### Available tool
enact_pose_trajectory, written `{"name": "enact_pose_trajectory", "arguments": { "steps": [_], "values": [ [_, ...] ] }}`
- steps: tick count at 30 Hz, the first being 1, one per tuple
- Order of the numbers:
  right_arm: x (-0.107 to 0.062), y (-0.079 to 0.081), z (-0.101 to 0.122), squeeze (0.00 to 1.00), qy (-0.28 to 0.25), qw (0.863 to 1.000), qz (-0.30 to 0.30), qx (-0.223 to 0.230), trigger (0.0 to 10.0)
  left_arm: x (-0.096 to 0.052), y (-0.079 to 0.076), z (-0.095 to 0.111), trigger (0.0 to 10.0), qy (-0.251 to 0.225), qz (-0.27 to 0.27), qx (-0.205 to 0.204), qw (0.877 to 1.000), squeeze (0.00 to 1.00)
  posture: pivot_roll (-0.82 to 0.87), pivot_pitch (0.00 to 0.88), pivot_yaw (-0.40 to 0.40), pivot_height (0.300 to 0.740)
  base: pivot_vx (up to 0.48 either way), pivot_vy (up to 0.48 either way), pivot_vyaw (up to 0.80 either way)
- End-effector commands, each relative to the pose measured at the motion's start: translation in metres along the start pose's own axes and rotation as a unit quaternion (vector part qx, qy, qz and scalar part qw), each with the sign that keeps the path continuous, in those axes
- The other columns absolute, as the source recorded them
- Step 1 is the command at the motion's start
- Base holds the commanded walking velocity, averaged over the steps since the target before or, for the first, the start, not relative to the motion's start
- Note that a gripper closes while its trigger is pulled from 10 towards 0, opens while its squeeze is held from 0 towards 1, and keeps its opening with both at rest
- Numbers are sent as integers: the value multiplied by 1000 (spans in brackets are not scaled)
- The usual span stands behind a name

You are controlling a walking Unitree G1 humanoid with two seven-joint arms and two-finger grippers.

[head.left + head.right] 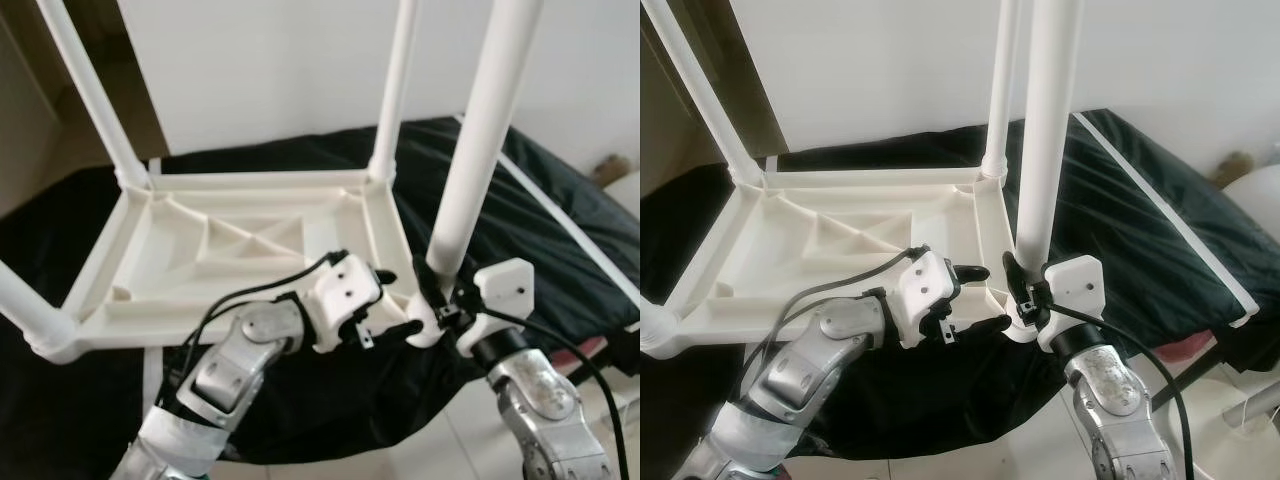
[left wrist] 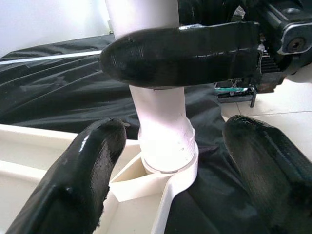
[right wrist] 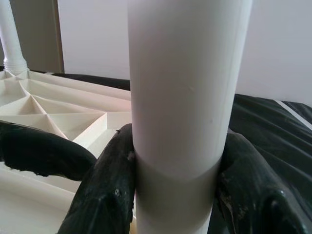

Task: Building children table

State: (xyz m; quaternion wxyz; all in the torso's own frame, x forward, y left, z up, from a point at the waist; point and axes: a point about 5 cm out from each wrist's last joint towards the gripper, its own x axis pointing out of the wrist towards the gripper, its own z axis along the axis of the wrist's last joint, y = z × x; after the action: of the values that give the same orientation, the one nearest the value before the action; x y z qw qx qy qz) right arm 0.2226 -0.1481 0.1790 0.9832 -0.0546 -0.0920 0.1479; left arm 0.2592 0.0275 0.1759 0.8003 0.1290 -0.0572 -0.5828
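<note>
The work surface is a low platform draped in a black, creased, slightly glossy sheet [image 1: 560,210] with a white stripe along its right edge. Behind it stands a plain white wall [image 1: 270,70]; a brown panel shows at the upper left. Pale floor tiles [image 1: 1230,400] lie to the right front.

The children's table [image 1: 230,250] lies upside down on the black sheet. It is white moulded plastic; its underside is a shallow tray braced with diagonal ribs. Smooth round white legs stand up from the corners; their upper ends are cut off by the frame edge. The near-left leg shows as a short stub at the frame edge.

The near-right leg [image 1: 480,140] stands in its corner socket [image 2: 168,168], a raised collar at the table's near-right corner. The leg narrows to a shoulder just above the collar.

Right hand [image 1: 440,300]: its two black fingers [image 3: 109,190] are clamped on the near-right leg low down, one at each side, touching the plastic.

Left hand [image 1: 975,297]: fingers apart, just beside the socket; the left wrist view shows one finger [image 2: 83,175] at each side of the collar, not touching it. The right hand's finger crosses the leg above.
</note>
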Motion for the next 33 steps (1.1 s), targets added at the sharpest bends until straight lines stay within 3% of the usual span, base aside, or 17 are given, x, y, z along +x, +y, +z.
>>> {"name": "enact_pose_trajectory", "arguments": {
  "steps": [1, 5, 15, 17, 23, 24, 26, 29, 31, 33],
  "values": [
    [-4, 0, -18, 0, 45, 999, 7, 18, 10000, 0, 0, 1, 10000, -1, -13, -3, 1000, 0, -67, 42, 20, 740, 0, 0, 0],
    [-15, -5, -25, 0, 36, 996, 38, 68, 10000, 0, -1, 2, 10000, -3, -13, -3, 1000, 0, -65, 44, 19, 740, 0, 0, 0],
    [-17, -12, -28, 0, 24, 998, 33, 52, 10000, 0, 0, 2, 10000, -3, -14, -3, 1000, 0, -64, 46, 20, 740, 0, 0, 0],
    [-14, -11, -36, 0, 55, 997, 36, 43, 10000, -1, -1, 2, 10000, -3, -17, -3, 1000, 0, -63, 49, 28, 740, 0, 0, 0],
    [-13, -11, -38, 0, 62, 996, 33, 52, 10000, -1, -1, 2, 10000, -3, -18, -4, 1000, 0, -63, 46, 30, 740, 0, 0, 0],
    [-9, -13, -41, 0, 86, 992, 26, 91, 10000, -1, -2, 3, 10000, -2, -20, -3, 1000, 0, -61, 46, 31, 740, 0, 0, 0],
    [-9, -13, -41, 0, 86, 992, 26, 91, 10000, -1, -2, 3, 10000, -2, -20, -3, 1000, 0, -61, 46, 31, 740, 0, 0, 0],
    [-5, -18, -48, 0, 133, 982, 12, 131, 10000, -1, -2, 3, 10000, -1, -23, -1, 1000, 0, -61, 42, 35, 740, 0, 0, 0],
    [-5, -18, -48, 0, 133, 982, 12, 131, 10000, -1, -2, 3, 10000, -1, -23, -1, 1000, 0, -61, 42, 35, 740, 0, 0, 0],
    [-4, -24, -55, 0, 156, 974, -9, 161, 10000, -1, -2, 3, 10000, -1, -24, 1, 1000, 0, -60, 40, 36, 740, 0, 0, 0]
  ]
}}
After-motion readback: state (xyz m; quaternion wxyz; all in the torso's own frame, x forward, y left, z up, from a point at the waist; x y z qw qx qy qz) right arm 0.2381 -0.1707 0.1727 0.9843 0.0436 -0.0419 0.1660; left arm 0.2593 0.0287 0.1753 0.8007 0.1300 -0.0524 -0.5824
